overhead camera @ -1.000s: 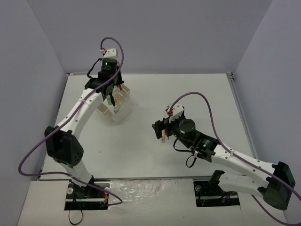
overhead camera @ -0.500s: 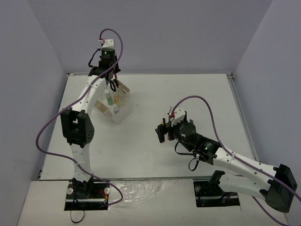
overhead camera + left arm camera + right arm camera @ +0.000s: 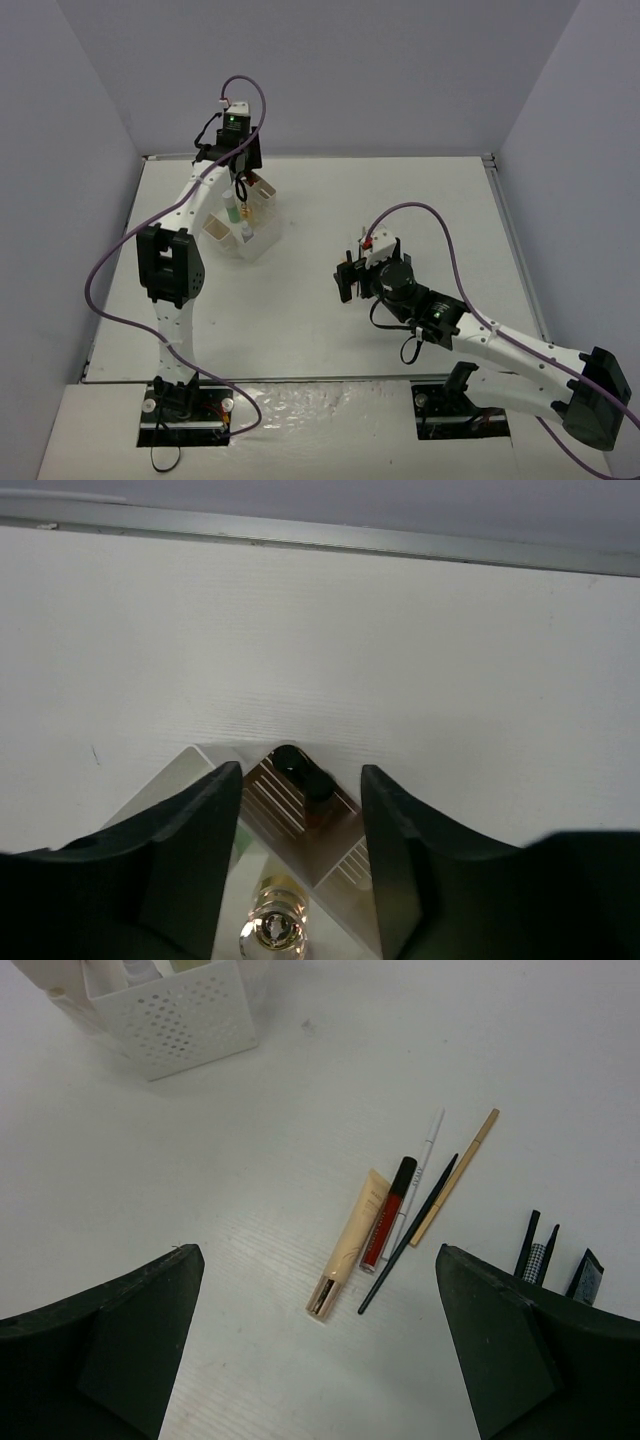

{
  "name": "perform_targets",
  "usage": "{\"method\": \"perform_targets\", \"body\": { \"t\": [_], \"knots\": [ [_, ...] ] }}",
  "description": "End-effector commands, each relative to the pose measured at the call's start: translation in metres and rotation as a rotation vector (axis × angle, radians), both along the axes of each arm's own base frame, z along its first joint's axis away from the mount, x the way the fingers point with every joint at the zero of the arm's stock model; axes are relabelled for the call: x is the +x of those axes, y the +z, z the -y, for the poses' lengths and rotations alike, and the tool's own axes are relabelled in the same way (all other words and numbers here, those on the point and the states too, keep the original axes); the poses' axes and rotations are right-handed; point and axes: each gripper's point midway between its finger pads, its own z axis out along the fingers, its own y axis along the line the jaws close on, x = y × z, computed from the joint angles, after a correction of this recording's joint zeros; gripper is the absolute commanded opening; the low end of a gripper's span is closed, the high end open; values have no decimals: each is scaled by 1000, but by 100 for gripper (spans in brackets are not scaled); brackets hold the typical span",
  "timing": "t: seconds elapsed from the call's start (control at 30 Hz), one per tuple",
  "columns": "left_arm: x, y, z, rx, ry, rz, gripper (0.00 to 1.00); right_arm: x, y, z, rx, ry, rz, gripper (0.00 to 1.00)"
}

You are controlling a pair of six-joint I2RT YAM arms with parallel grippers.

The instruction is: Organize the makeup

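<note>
Left gripper (image 3: 300, 780) is hovering right over the white box (image 3: 190, 1015) at the far left of the table (image 3: 150, 1180). Its jaws are standing partly apart, nothing showing between them. Left wrist view is looking down through the gap: two black caps (image 3: 290, 760) sitting in one compartment, side by side and touching, and a gold bottle (image 3: 270, 930) sitting in the next compartment, nearer the camera. Top view is also showing a pale green bottle (image 3: 232, 212) standing upright in the box; can't tell which compartment.

Right gripper (image 3: 315, 1250) is hanging over the middle of the table, jaws spread wide, gripping nothing and touching nothing. The rest of the makeup is lying flat on the table below it, well apart from the box.

- **First cluster:** tan tube (image 3: 348, 1245), with a red lip gloss (image 3: 390, 1215) touching it on its right. Then a white pencil (image 3: 424, 1160), a black pencil (image 3: 410, 1235) and a tan pencil (image 3: 455, 1175). All are running roughly parallel on a diagonal, packed just beside one another, and the black pencil is lying against the white one.
- **Second cluster:** sitting off to the right, partly hidden behind the right finger. Two thin black sticks (image 3: 528, 1230) with a small checkered piece (image 3: 537, 1260) between them, and a dark flat piece (image 3: 587, 1272) at the edge. Too small to tell what these are.

In the top view the right arm is covering both clusters.
</note>
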Motion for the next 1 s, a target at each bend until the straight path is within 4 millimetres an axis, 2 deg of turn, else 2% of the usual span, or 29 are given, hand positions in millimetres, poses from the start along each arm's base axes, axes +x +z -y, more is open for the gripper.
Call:
{"method": "perform_targets", "body": {
  "t": [0.0, 0.1, 0.2, 0.27, 0.33, 0.4, 0.5, 0.53, 0.6, 0.67, 0.8, 0.83, 0.87, 0.9, 0.97],
  "knots": [
    [-8, 75, -3, -38, 12, 141, 53, 12, 4, 2, 21, -94, -15, 97],
    [-17, 95, -5, -48, 11, 165, 65, 14, -7, 3, 10, -132, -59, 91],
    [-37, 128, -5, -74, -6, 203, 74, 19, -21, 7, 0, -187, -106, 81],
    [-50, 143, -5, -84, -11, 219, 78, 22, -28, 12, 9, -222, -135, 75],
    [-70, 158, -7, -105, -18, 235, 82, 27, -39, 16, 28, -247, -187, 66],
    [-101, 187, -11, -134, -28, 284, 85, 33, -49, 22, 34, -273, -224, 56],
    [-137, 196, -17, -149, -39, 285, 89, 41, -58, 25, 16, -294, -246, 44],
    [-149, 186, -20, -147, -39, 261, 89, 43, -60, 23, 10, -290, -253, 39],
    [-180, 187, -25, -162, -47, 276, 90, 49, -66, 17, -4, -282, -275, 34],
    [-204, 174, -29, -170, -60, 269, 91, 53, -74, 13, -20, -284, -296, 29],
    [-244, 134, -34, -156, -95, 237, 92, 62, -91, 7, -51, -294, -330, 23],
    [-254, 132, -38, -150, -94, 247, 93, 64, -95, 7, -60, -302, -335, 20],
    [-261, 120, -42, -132, -92, 229, 93, 65, -105, 7, -79, -310, -350, 19],
    [-268, 100, -46, -114, -85, 195, 93, 67, -109, 6, -84, -314, -355, 18],
    [-280, 82, -53, -92, -68, 173, 94, 70, -115, 5, -95, -325, -363, 17]
  ]
}}
